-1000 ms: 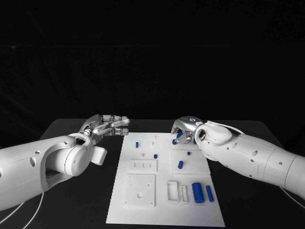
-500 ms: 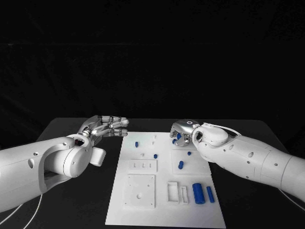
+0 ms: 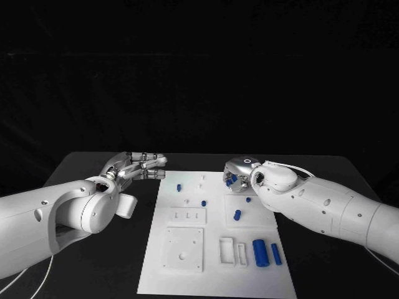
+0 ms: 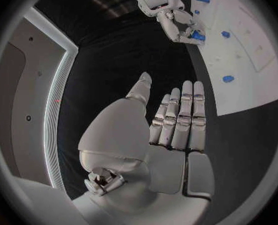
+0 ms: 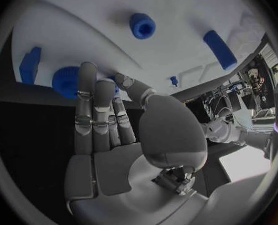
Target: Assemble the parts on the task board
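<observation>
The white task board (image 3: 217,274) lies lengthwise in the middle of the table. My right hand (image 3: 242,169) hovers over its far right corner and holds a round blue part (image 5: 64,82) at its fingertips, thumb against fingers. The left wrist view shows that hand (image 4: 173,17) with the blue part (image 4: 198,35) under its fingers. My left hand (image 3: 138,165) floats off the board's far left corner, fingers straight and side by side, thumb apart, holding nothing. Loose blue parts lie on the board: a small one (image 3: 179,187), another (image 3: 203,203), and a big cylinder (image 3: 260,251).
More blue pieces sit on the board's right half (image 3: 236,215) (image 3: 276,253), beside white rectangular frames (image 3: 226,249). A square and an oblong white plate (image 3: 183,248) occupy the board's left half. Black table (image 3: 101,261) surrounds the board on both sides.
My right hand has shifted slightly down toward the board's far right corner, keeping the blue part. My left hand has barely moved.
</observation>
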Robot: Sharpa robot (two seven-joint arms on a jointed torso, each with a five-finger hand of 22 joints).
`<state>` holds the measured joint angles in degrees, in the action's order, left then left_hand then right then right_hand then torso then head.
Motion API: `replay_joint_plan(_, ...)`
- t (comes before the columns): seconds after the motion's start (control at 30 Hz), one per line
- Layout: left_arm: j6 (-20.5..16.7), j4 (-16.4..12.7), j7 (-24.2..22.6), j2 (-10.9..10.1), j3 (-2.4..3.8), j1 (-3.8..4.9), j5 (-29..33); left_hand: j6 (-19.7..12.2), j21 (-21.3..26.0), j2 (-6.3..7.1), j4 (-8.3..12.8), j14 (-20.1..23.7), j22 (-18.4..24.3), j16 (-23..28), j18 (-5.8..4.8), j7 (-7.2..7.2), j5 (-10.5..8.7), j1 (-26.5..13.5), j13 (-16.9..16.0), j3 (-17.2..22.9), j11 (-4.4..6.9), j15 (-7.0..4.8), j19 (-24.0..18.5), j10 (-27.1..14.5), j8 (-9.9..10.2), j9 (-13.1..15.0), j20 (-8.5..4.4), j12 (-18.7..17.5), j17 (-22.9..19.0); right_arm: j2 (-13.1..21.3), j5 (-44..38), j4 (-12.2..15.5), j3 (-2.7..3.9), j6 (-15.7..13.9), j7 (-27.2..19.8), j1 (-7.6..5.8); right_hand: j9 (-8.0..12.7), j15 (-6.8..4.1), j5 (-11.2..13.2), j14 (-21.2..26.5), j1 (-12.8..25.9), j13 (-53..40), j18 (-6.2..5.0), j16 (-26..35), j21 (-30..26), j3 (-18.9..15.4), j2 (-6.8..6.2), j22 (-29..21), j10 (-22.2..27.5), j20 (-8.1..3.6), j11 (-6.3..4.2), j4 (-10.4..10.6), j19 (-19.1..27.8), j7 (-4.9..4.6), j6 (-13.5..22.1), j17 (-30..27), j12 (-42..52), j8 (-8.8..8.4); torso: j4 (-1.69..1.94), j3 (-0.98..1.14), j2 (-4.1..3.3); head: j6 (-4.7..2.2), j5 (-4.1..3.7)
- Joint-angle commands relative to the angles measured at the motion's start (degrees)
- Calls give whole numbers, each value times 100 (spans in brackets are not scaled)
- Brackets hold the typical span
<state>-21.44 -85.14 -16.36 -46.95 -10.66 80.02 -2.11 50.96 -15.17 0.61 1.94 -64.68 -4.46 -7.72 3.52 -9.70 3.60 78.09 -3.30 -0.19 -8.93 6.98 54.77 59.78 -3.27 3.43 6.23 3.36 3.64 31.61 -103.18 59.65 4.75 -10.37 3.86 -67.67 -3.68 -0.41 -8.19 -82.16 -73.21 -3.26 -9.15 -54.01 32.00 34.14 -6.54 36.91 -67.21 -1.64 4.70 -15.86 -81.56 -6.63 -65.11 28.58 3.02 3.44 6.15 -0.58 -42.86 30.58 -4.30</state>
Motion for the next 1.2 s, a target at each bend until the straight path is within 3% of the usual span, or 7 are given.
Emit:
replay_joint_plan(0.03,41,-10,-18,0,7,17,-28,-39,-27,48,8,24,8,-16,8,-1,33,0,-9,32,5,24,-44,-30,-12,-2,14,21,9,5,-144,8,-7,83,59,11,-6,-55,68,5,50,-8,26,-28,87,120,1,105,-81,-58,-17,3,-14,-2,-48,-9,21,15,17,-9,-25,-8,-2)
replay_joint_plan(0.27,40,-9,-5,-15,8,17,-28,-39,-27,48,8,24,8,-16,8,-1,33,0,-9,32,5,24,-44,-30,-12,-2,14,21,9,22,-218,34,-7,-92,129,11,-15,-104,238,6,26,-16,90,-15,241,323,33,395,-310,-112,-83,23,28,40,-191,-17,26,20,18,-12,-47,-32,0)
replay_joint_plan(0.53,50,-3,18,-18,8,17,-28,-59,-32,59,-5,22,9,-19,9,-2,29,-6,-9,42,3,25,-45,-41,-10,-3,15,21,9,49,-243,184,-5,-550,228,11,-37,-154,497,-7,17,-21,142,0,300,251,84,670,-534,-163,-161,118,89,95,-371,0,28,19,25,-24,-71,-74,6)
replay_joint_plan(0.77,50,16,29,-11,8,17,-28,-65,-33,64,-3,24,9,-19,10,-3,24,5,-10,50,1,26,-46,-49,-11,-3,15,22,9,-9,-291,317,31,-835,463,10,-36,-163,520,-12,-13,-21,157,-3,222,219,77,792,-563,-177,-171,139,62,103,-411,21,31,21,42,-41,-84,-112,1)
replay_joint_plan(1.03,48,21,42,3,8,18,-29,-68,-37,59,2,22,9,-21,11,-4,25,11,-9,54,1,26,-45,-51,-11,-3,14,21,9,-227,-337,308,58,-1175,686,8,-32,-161,525,-11,-34,-19,154,4,120,274,25,974,-556,-178,-167,142,40,102,-410,32,31,20,48,-38,-104,-148,11)
replay_joint_plan(1.2,50,22,45,22,8,20,-30,-68,-37,59,2,22,9,-21,11,-4,25,11,-9,54,1,26,-45,-51,-11,-3,14,21,9,-359,-382,265,62,-1275,786,6,-31,-162,528,-13,-37,-20,155,8,80,273,20,1028,-558,-178,-168,152,29,103,-411,29,30,21,55,-49,-110,-156,7)
